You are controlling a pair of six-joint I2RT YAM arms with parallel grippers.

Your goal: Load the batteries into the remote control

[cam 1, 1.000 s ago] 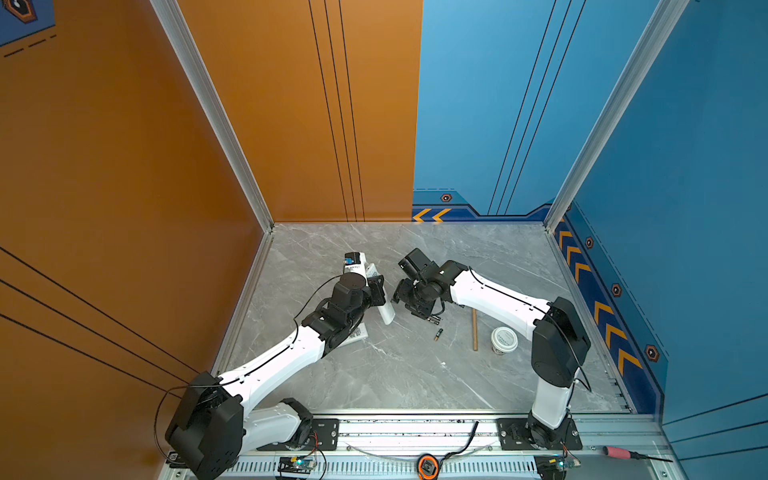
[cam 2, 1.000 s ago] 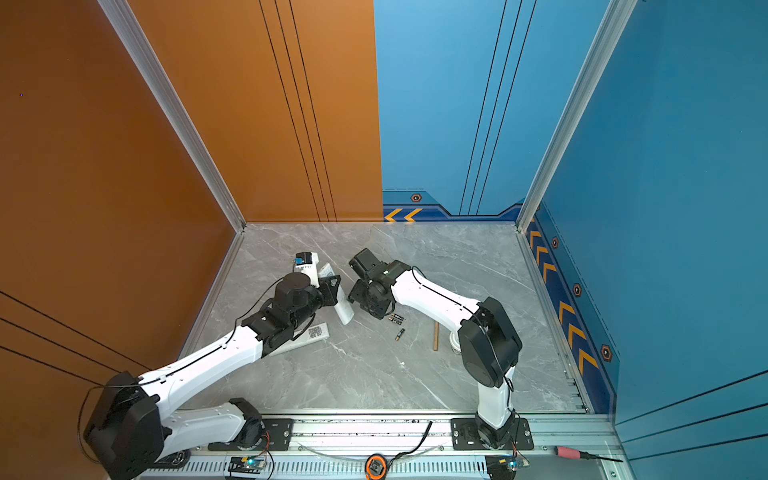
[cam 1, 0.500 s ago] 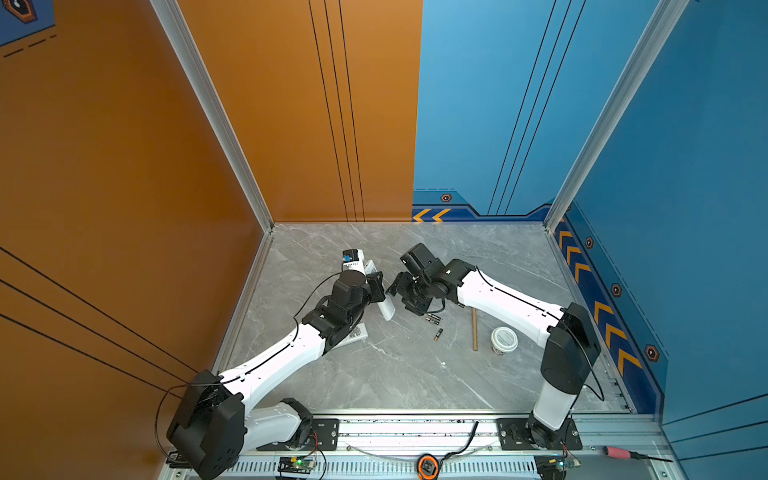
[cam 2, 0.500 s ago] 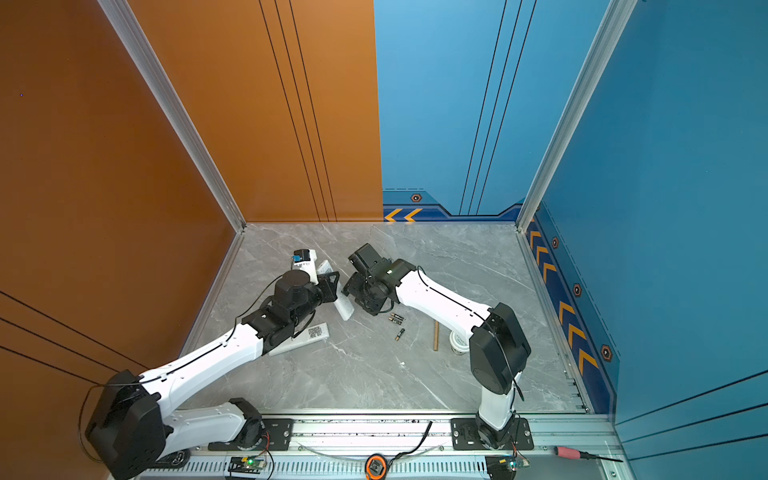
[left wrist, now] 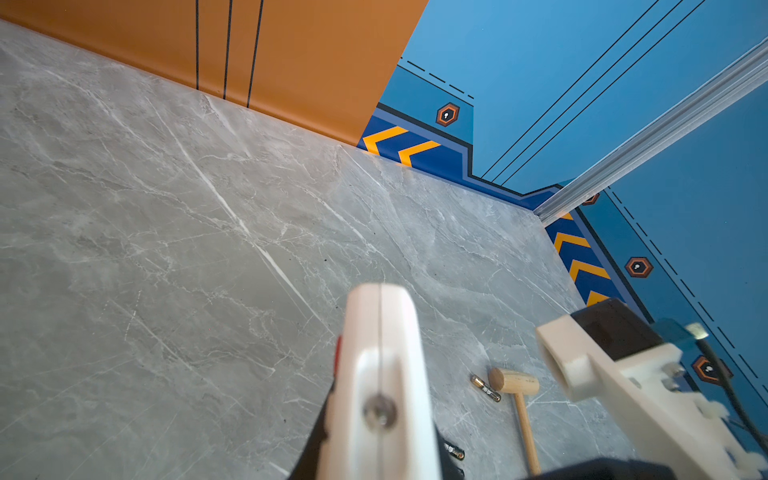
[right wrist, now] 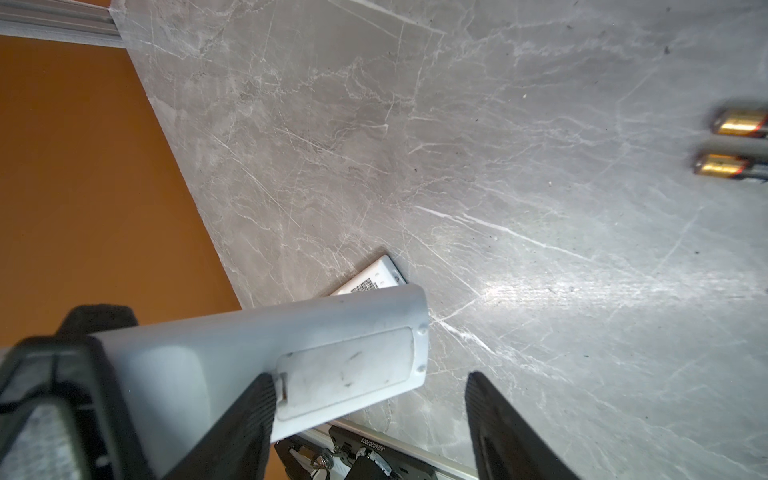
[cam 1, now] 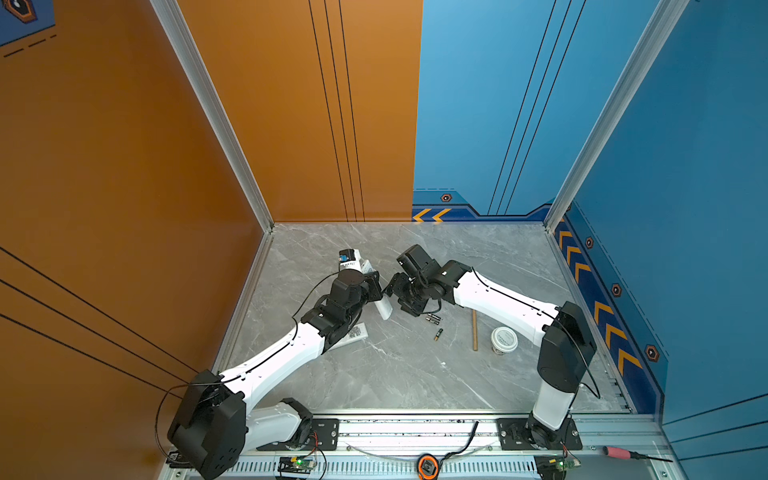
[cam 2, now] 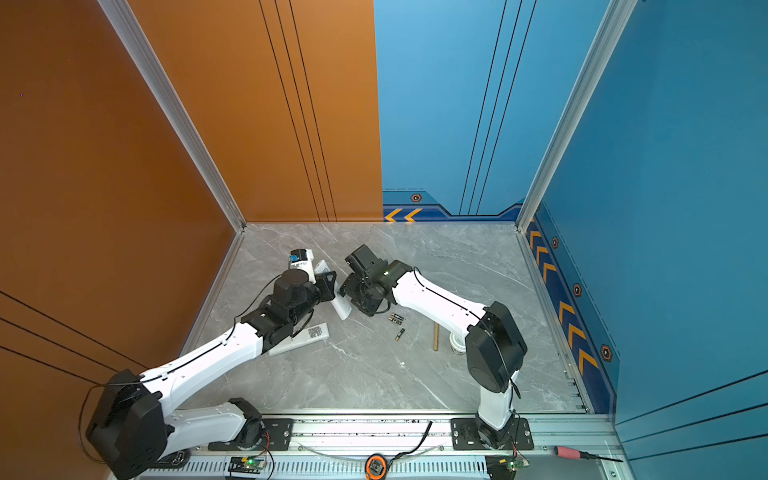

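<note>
1. Clamps left gripper (cam 1: 376,289) hard on remote (cam 1: 384,309); holds it tilted above table (cam 1: 374,374), back side facing right gripper (right wrist: 370,378).
2. Shows, in left wrist view, remote's end sticking out past the dark fingers.
3. Holds right gripper released, jaws wide, nothing between them.
4. Puts one finger (right wrist: 249,415) at latch end of cover (right wrist: 345,374) on remote's back; contact unclear. Has other finger off remote, over bare table.
5. Has cover shut.
6. Has two batteries (cam 1: 433,319) side by side on table just beside right gripper, third battery (cam 1: 438,333) near them, apart.
7. Has second remote (cam 1: 353,334) flat on table under left forearm.
8. Has mallet (left wrist: 515,382) and white tub (cam 1: 504,340) further right, past batteries.
</note>
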